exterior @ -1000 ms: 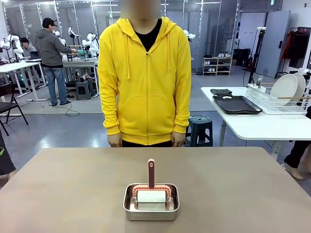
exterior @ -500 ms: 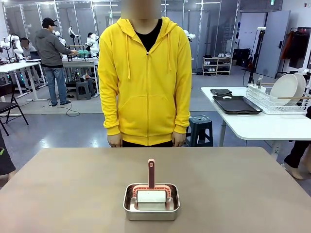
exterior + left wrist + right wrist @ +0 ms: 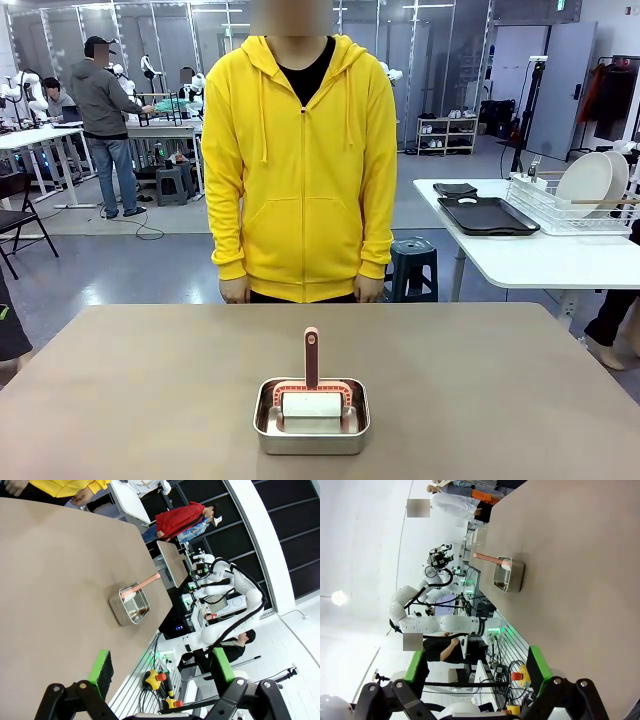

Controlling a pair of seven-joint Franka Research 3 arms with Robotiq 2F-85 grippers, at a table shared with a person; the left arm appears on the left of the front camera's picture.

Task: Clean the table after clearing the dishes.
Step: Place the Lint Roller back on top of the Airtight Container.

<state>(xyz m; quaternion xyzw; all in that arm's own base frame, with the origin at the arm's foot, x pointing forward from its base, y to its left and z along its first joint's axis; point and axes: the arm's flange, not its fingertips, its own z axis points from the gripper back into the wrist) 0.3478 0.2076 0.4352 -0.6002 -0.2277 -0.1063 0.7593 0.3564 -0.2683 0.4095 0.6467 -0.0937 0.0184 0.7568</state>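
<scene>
Both open hands (image 3: 160,672) (image 3: 475,672) hover off the table (image 3: 150,380).

table (image 3: 140,390) bare around central steel pan (image 3: 311,428).

Probably a robotics lab: white robot arms (image 3: 25,90) on background workbenches (image 3: 40,138).

Front view faces across the table (image 3: 150,380), both wrist views rolled sideways, farther off — all share the steel pan (image 3: 311,417).
</scene>
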